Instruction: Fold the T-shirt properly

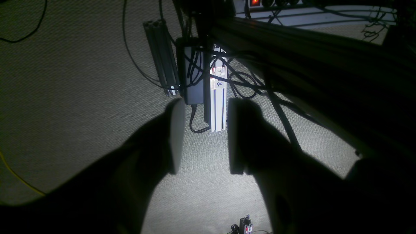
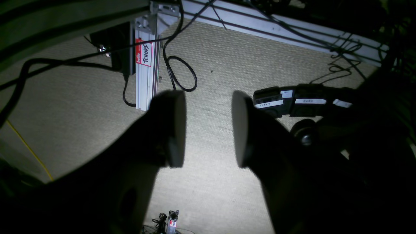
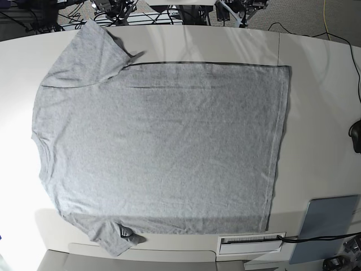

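T-shirt (image 3: 161, 149): heather-grey, short-sleeved, spread flat on the white table (image 3: 321, 101), plain side up, no lettering showing. Neck edge toward the left of the base view, hem toward the right. Far sleeve lies flat, pointing to the table's back edge; near sleeve is partly folded under itself at the front edge.

Containers: the only candidate is a white slotted box or tray (image 3: 252, 243), just in front of the shirt's hem corner; contents cannot be made out. Beside it, a grey-blue flat pad (image 3: 325, 223), apart from the shirt.

Left gripper (image 1: 203, 136): hanging over carpet (image 1: 65, 97), jaws apart, nothing between them. Below it, aluminium frame legs (image 1: 217, 107) and black cables (image 1: 242, 86).

Right gripper (image 2: 208, 128): likewise over carpet, jaws apart and empty. A labelled aluminium post (image 2: 146, 68) and a black arm segment (image 2: 302, 100) with white labels lie in view.

Both grippers appear at the top of the base view.
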`<move>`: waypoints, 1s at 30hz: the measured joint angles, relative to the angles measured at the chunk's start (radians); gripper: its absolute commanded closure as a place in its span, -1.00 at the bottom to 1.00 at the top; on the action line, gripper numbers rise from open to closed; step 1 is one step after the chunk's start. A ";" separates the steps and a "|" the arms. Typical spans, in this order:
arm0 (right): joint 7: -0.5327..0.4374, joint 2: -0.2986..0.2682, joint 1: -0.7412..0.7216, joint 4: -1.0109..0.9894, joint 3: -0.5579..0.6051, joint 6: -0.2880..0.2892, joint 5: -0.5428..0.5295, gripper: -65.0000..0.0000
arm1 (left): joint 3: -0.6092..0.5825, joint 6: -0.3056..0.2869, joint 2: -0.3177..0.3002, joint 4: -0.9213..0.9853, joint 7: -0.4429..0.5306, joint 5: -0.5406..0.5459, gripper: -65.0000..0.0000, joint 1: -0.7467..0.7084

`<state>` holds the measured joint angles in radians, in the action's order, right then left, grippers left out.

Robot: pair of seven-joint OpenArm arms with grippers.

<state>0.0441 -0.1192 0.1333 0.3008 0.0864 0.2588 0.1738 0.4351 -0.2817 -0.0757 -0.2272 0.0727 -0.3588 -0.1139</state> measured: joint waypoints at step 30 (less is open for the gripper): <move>-0.012 0.000 0.000 0.000 0.000 0.000 0.000 0.27 | 0.000 0.000 0.000 0.000 0.000 0.000 0.27 0.000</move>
<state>0.0322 -0.1192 0.1333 0.3012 0.0864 0.2588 0.1738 0.4351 -0.2817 -0.0757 -0.2272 0.0731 -0.3588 -0.1139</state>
